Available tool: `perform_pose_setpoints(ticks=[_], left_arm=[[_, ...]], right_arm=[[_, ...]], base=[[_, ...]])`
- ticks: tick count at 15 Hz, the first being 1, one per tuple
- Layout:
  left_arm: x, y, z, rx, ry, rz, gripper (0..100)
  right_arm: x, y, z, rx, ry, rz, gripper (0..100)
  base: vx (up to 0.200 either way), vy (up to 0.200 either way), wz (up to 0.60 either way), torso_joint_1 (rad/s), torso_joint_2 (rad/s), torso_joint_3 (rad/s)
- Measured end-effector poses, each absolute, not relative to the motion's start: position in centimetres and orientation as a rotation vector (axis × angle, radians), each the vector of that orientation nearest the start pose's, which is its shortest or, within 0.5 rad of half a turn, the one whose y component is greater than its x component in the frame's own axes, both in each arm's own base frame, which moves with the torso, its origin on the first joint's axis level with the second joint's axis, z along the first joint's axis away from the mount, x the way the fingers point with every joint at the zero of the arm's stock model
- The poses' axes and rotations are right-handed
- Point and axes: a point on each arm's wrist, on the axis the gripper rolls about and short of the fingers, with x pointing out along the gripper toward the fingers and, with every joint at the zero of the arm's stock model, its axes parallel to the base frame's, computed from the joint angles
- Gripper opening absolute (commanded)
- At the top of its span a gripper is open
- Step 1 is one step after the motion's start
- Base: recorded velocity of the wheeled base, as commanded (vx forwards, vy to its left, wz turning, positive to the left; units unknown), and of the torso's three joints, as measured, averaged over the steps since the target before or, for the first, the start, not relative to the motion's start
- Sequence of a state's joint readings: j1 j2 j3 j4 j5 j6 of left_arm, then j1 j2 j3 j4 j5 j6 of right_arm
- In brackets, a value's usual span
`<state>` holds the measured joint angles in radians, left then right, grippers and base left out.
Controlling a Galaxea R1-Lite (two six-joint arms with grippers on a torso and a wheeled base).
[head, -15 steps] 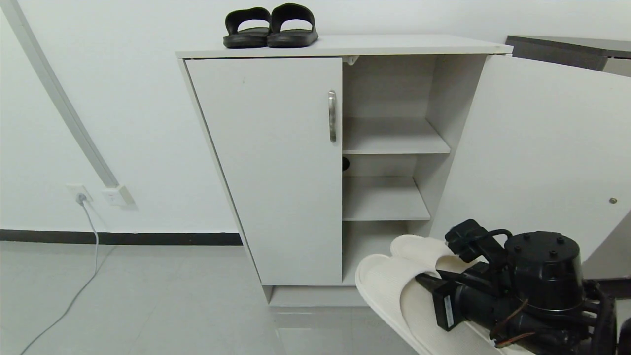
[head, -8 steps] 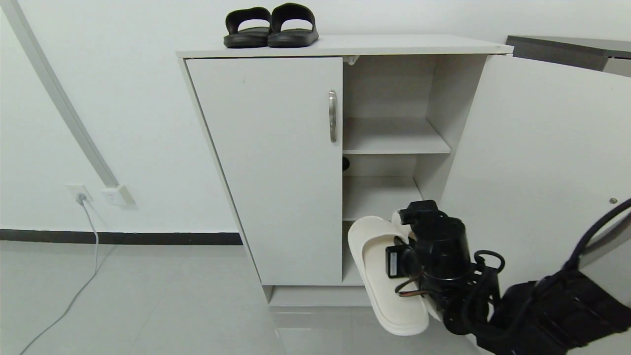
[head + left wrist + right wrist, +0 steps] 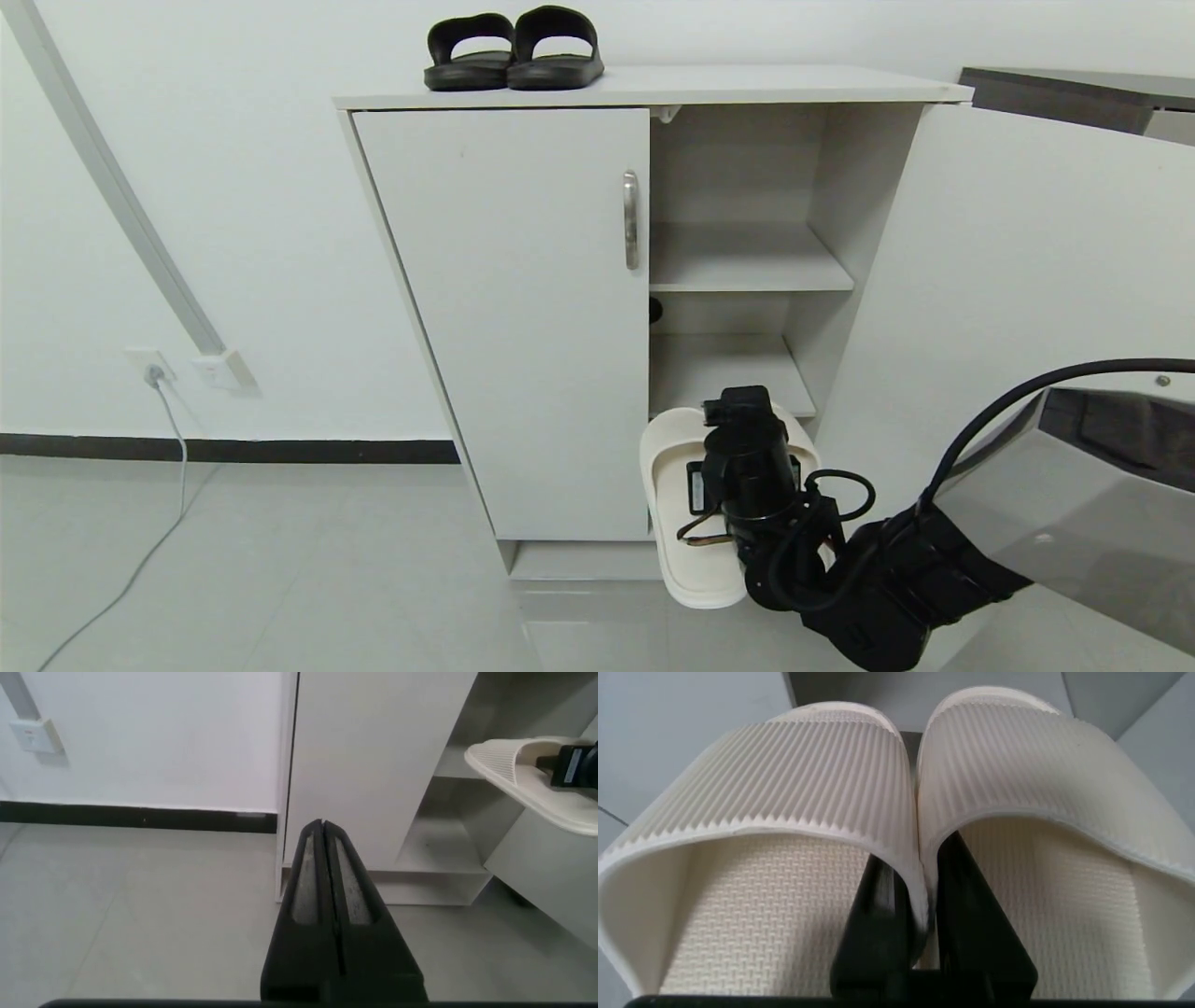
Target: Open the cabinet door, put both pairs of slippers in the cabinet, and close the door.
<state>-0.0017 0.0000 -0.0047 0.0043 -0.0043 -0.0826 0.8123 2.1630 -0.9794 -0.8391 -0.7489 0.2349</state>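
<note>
overhead sit black slippers (image 3: 513, 51), a shut door (image 3: 513, 317) flanking white slippers (image 3: 665, 523)

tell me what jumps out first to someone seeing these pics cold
First is the pair of white slippers, pinched together in the right end effector just in front of the cabinet's lowest compartment. Next come the black slippers, side by side on the cabinet's top toward its left end. The right door stands wide open.
</note>
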Motion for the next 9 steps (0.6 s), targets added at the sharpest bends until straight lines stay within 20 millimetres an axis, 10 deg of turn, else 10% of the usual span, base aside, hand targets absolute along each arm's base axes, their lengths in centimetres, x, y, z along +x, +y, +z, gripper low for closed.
perform_pose_setpoints(ticks=[3, 9], left_arm=[[-2.31, -0.01, 7.6, -0.083, 0.001, -0.006, 0], [-2.3, 0.0, 7.59, -0.085, 0.001, -0.007, 0]], right_arm=[[28.13, 27.58, 7.87, -0.014, 0.256, 0.035, 0], [28.0, 27.47, 7.28, -0.018, 0.258, 0.035, 0]], base=[[0.0, -0.2, 0.0, 0.004, 0.0, 0.001], [0.0, 0.0, 0.0, 0.0, 0.0, 0.0]])
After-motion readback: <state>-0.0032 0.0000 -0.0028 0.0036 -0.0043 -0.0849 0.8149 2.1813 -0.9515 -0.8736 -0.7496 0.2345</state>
